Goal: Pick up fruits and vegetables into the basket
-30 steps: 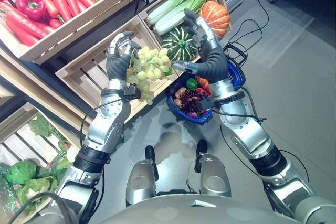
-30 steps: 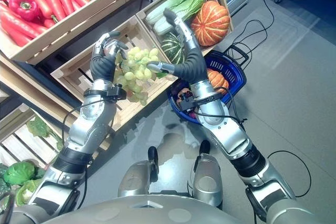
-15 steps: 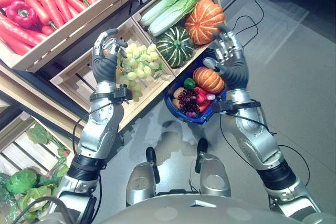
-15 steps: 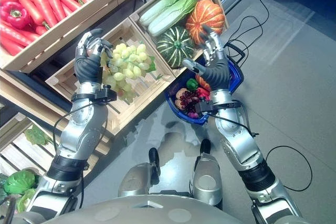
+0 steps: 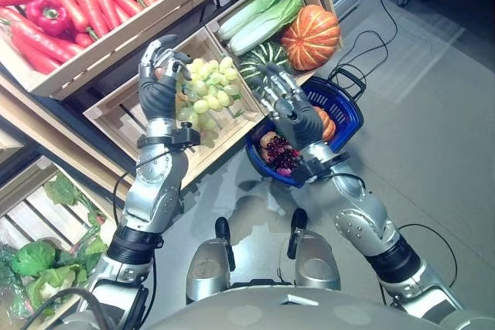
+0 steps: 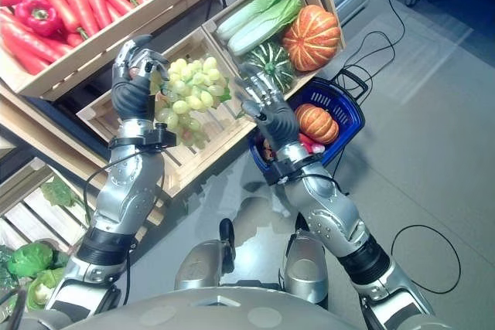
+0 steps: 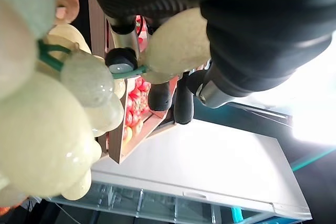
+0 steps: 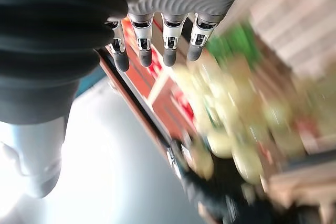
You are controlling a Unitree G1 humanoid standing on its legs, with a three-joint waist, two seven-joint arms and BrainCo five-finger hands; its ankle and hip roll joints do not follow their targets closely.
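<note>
Green grapes [image 5: 203, 98] hang in a bunch from the left hand [image 5: 158, 75], whose fingers are curled round the stem, above the slatted wooden crate [image 5: 124, 121]. Right hand [image 5: 290, 110] is raised beside the bunch, fingers straight and holding nothing. Blue basket [image 5: 349, 110] on the floor already holds a small orange pumpkin [image 6: 317, 123] and dark grapes [image 5: 280, 152]. Judged partly done: the bunch is not yet in the basket.

No lettering, number, label or sign can be read on anything in these views.
</note>
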